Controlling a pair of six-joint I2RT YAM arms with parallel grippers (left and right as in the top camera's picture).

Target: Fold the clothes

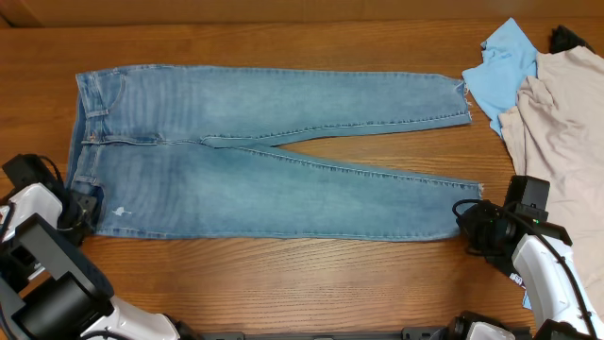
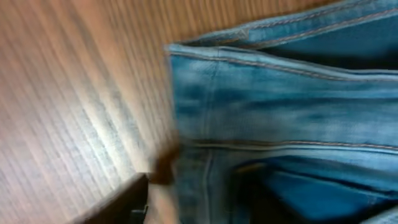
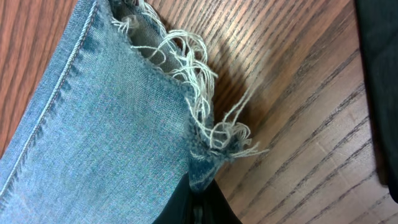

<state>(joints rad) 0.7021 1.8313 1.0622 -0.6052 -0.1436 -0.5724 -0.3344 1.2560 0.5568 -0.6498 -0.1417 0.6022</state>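
The jeans (image 1: 264,161) lay flat on the counter (image 1: 283,283), long axis left to right, waistband left, 2 frayed hems right. The right end effector (image 3: 198,200) pinched the near hem. The left end effector (image 1: 85,210), at the near waistband corner, I could not tell.

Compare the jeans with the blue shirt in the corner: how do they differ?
The jeans lie spread flat, legs extended; the blue shirt sits crumpled against a beige garment. The jeans are faded denim with frayed hems; the blue shirt is smooth and brighter. Both are blue, on the table.
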